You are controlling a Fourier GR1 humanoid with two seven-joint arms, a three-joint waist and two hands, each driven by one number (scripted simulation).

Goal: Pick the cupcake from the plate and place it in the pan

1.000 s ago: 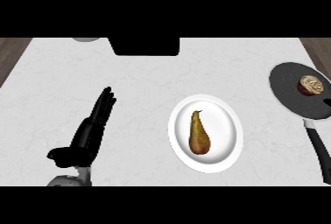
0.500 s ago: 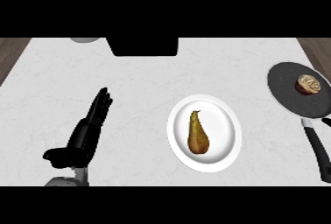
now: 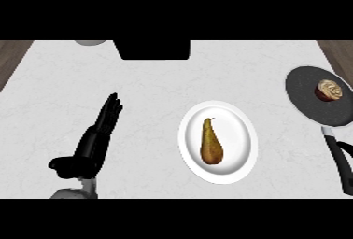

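The cupcake (image 3: 330,89) sits inside the dark pan (image 3: 310,100) at the right edge of the counter. The pan's black handle (image 3: 339,156) runs down toward the lower right. A white plate (image 3: 238,140) lies in the middle and carries a brown pear (image 3: 210,142). My left hand (image 3: 93,142) rests open at the lower left, fingers straight and pointing up the counter, well apart from the plate. A bit of my right hand shows at the right edge.
A black block (image 3: 153,49) stands at the counter's far edge, with a grey round object (image 3: 89,42) partly cut off to its left. Wooden floor (image 3: 10,56) shows past both far corners of the white counter.
My left hand has stayed almost in place. The plate, pear, pan and cupcake have not moved.
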